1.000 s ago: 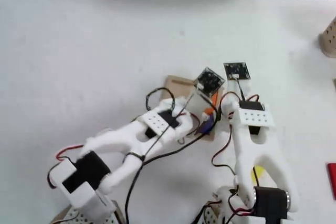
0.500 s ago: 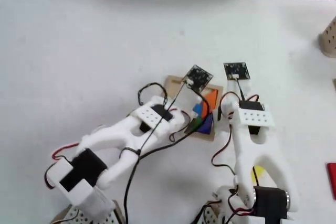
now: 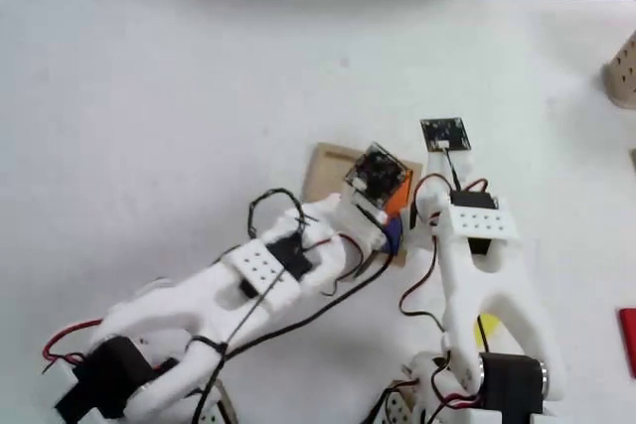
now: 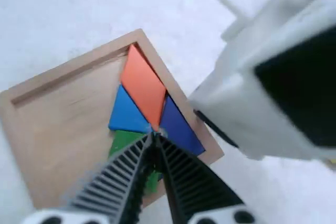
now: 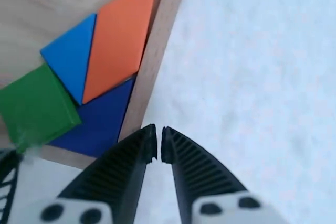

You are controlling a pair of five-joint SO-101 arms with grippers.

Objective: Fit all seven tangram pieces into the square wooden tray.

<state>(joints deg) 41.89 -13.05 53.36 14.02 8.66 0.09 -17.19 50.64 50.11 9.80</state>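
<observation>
Since the L arm lies across the tray in the high view, most of the tray's inside is hidden there. Just a strip of orange parallelogram and a sliver of dark-blue triangle peek out by the rim nearest the R arm. A yellow bit under the R arm is mostly covered, can't tell what it is. A red object is cut off at the frame edge. Print on the wrist circuit boards is too small to read.

Wrist views give the layout: 4 pcs packed into one corner of the tray. The orange parallelogram lies along the wall w/ the light-blue triangle touching its inner side and the dark-blue triangle in the corner. The green square sits beside both blues, part hidden by the L gripper. Its fingers are pressed together w/ nothing btwn them, tip over the spot where the pcs meet; can't tell if it touches. The R gripper hangs over the white table just outside the rim by the dark-blue triangle, fingers closed to a hairline slit, holding nothing.
</observation>
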